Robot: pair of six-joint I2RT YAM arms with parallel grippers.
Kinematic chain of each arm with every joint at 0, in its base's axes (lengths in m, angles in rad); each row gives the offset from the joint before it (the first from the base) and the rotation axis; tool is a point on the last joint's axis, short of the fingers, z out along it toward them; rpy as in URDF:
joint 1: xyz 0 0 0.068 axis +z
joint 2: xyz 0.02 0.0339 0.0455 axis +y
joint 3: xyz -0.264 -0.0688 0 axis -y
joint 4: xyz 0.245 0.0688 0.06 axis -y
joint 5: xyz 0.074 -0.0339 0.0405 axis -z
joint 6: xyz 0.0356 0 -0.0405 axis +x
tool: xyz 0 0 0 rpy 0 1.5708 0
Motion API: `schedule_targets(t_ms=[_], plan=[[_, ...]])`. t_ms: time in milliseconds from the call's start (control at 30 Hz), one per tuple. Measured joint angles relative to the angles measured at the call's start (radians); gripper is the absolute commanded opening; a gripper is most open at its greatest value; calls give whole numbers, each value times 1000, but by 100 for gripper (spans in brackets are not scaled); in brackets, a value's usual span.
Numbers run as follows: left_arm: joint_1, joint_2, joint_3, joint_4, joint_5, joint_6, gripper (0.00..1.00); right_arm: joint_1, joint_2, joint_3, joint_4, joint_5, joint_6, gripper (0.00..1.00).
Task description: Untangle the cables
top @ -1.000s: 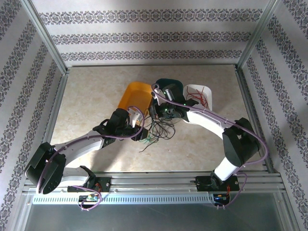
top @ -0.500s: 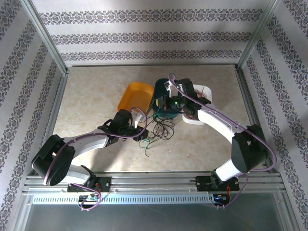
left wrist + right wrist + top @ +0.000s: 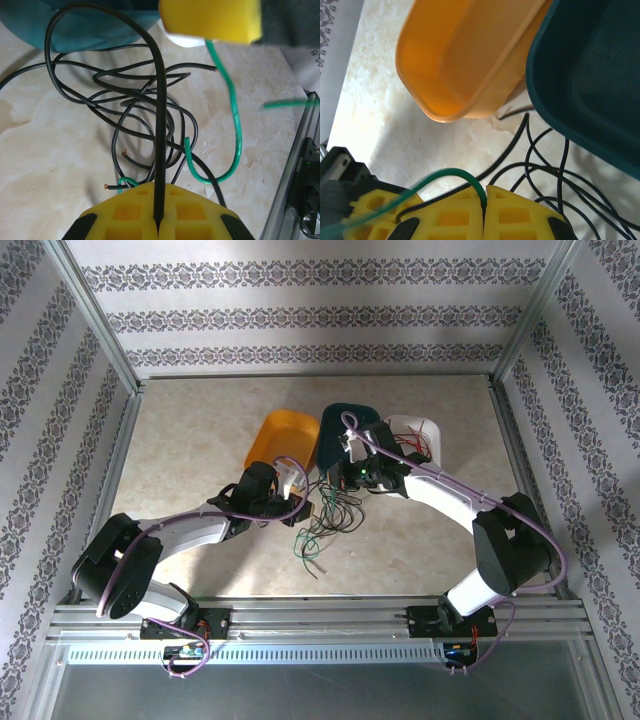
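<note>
Black cable (image 3: 160, 125) is running straight out from the left gripper (image 3: 158, 220) clamped on it into the tangle (image 3: 335, 510), while the opposite right gripper (image 3: 485, 200) is pinching a green cable (image 3: 452, 172).

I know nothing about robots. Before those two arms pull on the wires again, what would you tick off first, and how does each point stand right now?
1. Left gripper shut on one black cable: ok.
2. Right gripper shut on the green cable: ok.
3. Tangle of black cables loosened: not ok; the loops cross one another on the table.
4. Green cable free of that tangle: cannot tell; it hangs right beside the black loops.
5. Orange tray and teal tray out of the pulling path: cannot tell; both sit close to the cables.
</note>
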Motion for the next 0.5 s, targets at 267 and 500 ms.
schedule_targets(t_ms=[267, 500], plan=[[0, 0, 0, 4, -45, -6, 0, -1, -50, 0, -147, 115, -64, 3], [0, 0, 0, 2, -104, -6, 0, -39, -187, 0, -260, 296, -110, 3]])
